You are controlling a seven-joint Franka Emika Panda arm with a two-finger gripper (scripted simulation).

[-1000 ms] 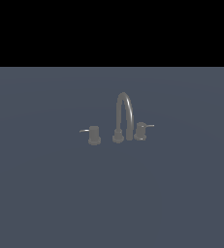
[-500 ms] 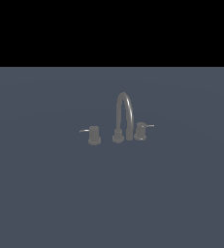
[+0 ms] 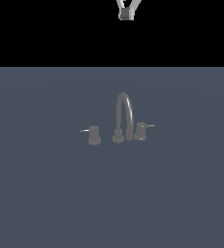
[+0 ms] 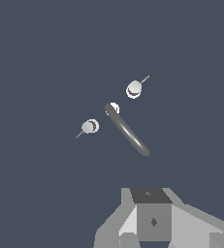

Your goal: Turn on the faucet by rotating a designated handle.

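1. Only the tip of the arm shows at the top edge of the exterior view, against the black background.
2. The gripper (image 3: pixel 126 13) hangs there high up, pale struts narrowing down to a small grey block.
3. In the wrist view the gripper (image 4: pixel 152 220) shows as grey blocky housing pointing downward.
4. Fingertips are visible in both views, but the jaw setting can't be read.

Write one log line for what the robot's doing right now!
gripper: high above faucet, state unclear | handle: untouched, beside spout | task: not started
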